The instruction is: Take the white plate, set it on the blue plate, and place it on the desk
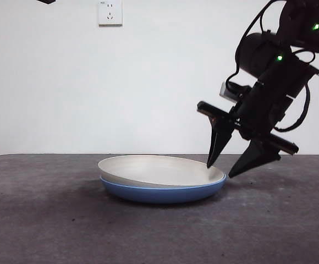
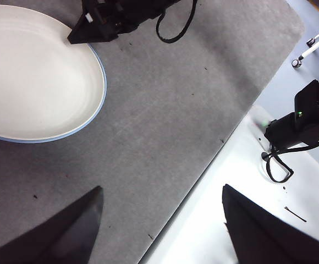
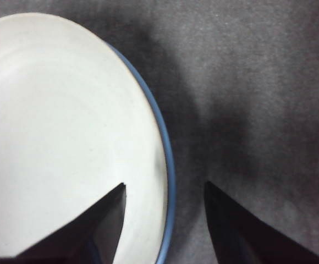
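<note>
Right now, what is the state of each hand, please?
Left hand: open, holding nothing, away from the plates.
Right hand: open, holding nothing, its fingers astride the rim of the white plate on the blue plate.

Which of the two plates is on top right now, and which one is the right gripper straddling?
The matte cream white plate lies on top, nested in the glossy blue plate. The open right gripper straddles their stacked rims.

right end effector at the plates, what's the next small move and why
Probably lift the jaws clear of the near rim of the round matte off-white plate. The right end effector is open and straddles that rim, one jaw over the plate, the other outside over the dark mottled desk. The white plate lies nested in the glossy blue plate, so no grip is needed.
</note>
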Controlling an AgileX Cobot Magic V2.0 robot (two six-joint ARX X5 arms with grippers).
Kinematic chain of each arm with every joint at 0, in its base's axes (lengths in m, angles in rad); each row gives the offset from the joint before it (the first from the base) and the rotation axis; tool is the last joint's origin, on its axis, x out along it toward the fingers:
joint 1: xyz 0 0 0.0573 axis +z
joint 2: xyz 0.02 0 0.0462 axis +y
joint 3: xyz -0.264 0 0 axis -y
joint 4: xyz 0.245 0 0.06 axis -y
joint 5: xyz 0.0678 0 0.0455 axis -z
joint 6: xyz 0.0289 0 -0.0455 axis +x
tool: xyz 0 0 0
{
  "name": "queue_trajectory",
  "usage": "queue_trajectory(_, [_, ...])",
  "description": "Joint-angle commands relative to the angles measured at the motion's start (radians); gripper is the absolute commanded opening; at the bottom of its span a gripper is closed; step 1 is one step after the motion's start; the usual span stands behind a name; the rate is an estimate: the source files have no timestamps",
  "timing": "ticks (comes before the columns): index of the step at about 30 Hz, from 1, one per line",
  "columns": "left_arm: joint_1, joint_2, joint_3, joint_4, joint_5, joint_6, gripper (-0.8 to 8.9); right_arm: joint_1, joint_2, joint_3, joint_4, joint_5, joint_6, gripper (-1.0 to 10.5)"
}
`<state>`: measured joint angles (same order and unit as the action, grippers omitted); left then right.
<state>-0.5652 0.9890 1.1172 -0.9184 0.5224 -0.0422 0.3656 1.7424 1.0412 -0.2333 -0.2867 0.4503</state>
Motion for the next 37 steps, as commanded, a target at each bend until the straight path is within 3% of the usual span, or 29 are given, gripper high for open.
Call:
queue_trajectory(1, [-0.005, 0.008, 0.007, 0.006, 0.002, 0.006, 3.43, 0.003, -0.038, 0.021, -0.002, 0.006, -0.013, 2.3])
queue_trajectory(11, [-0.005, 0.008, 0.007, 0.006, 0.002, 0.008, 3.43, 0.006, -0.286, 0.021, -0.171, 0.009, -0.185, 2.3])
queue_trajectory(20, [-0.005, 0.008, 0.007, 0.014, 0.002, 0.008, 3.43, 0.006, -0.573, 0.021, -0.470, -0.082, -0.327, 2.3])
queue_trajectory(32, [-0.005, 0.008, 0.007, 0.021, 0.002, 0.008, 3.43, 0.030, -0.832, 0.021, -0.771, -0.119, -0.355, 2.3])
queue_trajectory(37, [-0.005, 0.008, 0.007, 0.021, 0.002, 0.008, 3.43, 0.045, -0.871, 0.021, -0.801, -0.161, -0.361, 2.3])
